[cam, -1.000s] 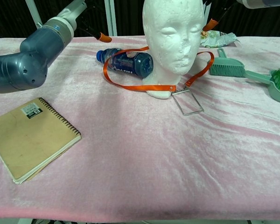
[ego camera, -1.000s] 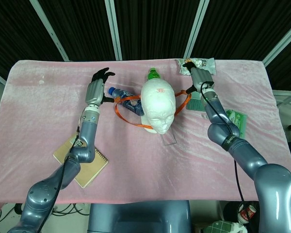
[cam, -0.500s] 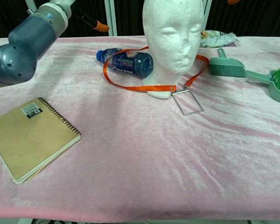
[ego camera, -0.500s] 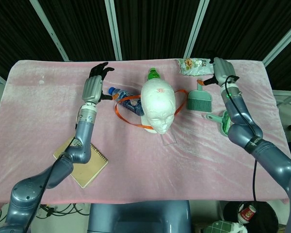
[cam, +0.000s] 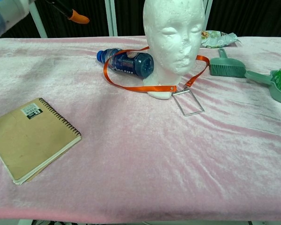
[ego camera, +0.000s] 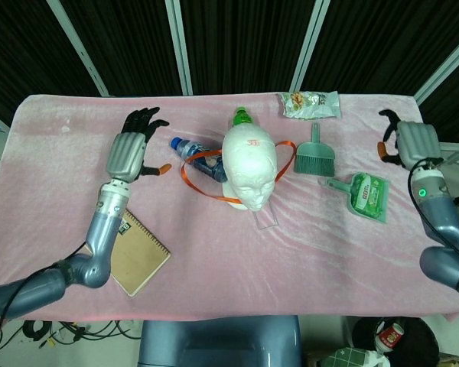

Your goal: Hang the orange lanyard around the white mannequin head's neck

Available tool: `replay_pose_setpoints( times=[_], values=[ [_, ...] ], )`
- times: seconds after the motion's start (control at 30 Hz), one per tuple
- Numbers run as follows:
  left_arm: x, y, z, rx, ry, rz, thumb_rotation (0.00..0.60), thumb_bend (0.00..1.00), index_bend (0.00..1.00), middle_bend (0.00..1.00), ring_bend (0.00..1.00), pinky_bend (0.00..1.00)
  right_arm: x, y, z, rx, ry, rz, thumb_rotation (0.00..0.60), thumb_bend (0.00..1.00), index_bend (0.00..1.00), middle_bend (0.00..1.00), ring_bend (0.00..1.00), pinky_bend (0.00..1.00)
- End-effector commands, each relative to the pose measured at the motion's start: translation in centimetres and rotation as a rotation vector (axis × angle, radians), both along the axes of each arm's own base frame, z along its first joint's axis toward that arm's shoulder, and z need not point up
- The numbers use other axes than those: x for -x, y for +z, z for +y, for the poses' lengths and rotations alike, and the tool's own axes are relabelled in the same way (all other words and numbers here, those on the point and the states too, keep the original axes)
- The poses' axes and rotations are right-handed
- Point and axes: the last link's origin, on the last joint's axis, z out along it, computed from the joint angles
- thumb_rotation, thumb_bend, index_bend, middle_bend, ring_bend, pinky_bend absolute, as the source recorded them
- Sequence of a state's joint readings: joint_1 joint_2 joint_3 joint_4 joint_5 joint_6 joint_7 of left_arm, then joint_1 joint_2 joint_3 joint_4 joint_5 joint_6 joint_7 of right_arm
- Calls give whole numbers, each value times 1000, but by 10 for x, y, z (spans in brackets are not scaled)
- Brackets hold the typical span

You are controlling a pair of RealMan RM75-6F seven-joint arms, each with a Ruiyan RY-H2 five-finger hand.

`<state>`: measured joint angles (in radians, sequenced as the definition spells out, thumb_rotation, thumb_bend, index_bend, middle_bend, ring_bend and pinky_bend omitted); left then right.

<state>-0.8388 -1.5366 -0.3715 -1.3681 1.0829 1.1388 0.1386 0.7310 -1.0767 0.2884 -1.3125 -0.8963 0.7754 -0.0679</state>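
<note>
A pink cloth [ego camera: 237, 260] covers the table, dark curtains behind. The white mannequin head [ego camera: 247, 164] stands upright, face toward the robot. The orange lanyard [cam: 131, 87] loops around its neck, its long axis running left-right, draped over a blue bottle [cam: 126, 62]. The left hand [ego camera: 128, 150] has fingers spread, empty. The right hand [ego camera: 404, 141] seems loosely open, though poorly seen.
</note>
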Motion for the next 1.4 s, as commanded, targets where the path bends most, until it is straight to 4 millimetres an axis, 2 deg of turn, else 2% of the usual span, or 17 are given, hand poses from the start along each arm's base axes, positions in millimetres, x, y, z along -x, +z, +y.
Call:
replay_pose_setpoints(
  times=[0.03,0.2,0.37,0.43,0.63,0.83,0.97,1.4],
  values=[
    [49,46,-59,-54,99,147,600,97,248,70,0,0,26,-1,45,-11,-44,120,600,484,228,646,748,746],
    [87,64,-105,-35,175,187,600,98,243,70,0,0,36,-22,88,-39,-77,123,600,510,228,732,831,814],
    [126,77,-140,-25,244,241,600,102,243,70,0,0,38,-49,119,-78,-89,139,600,522,229,799,894,865],
    [143,79,-155,-12,281,255,600,102,242,70,0,0,36,-64,130,-112,-94,122,600,522,234,808,903,870],
    [171,84,-186,-3,309,194,600,102,242,70,0,0,19,-106,155,-249,-103,17,600,521,259,818,912,870],
    [191,86,-204,-34,324,158,600,102,242,70,0,0,-9,-138,158,-314,-32,-37,600,538,260,820,915,870],
    [199,84,-209,-35,339,160,600,105,242,70,0,0,-24,-155,155,-338,-3,-57,600,546,260,823,918,870],
    [201,85,-209,-61,348,141,600,107,242,70,0,0,-69,-202,139,-412,31,-88,600,570,260,826,924,870]
  ],
)
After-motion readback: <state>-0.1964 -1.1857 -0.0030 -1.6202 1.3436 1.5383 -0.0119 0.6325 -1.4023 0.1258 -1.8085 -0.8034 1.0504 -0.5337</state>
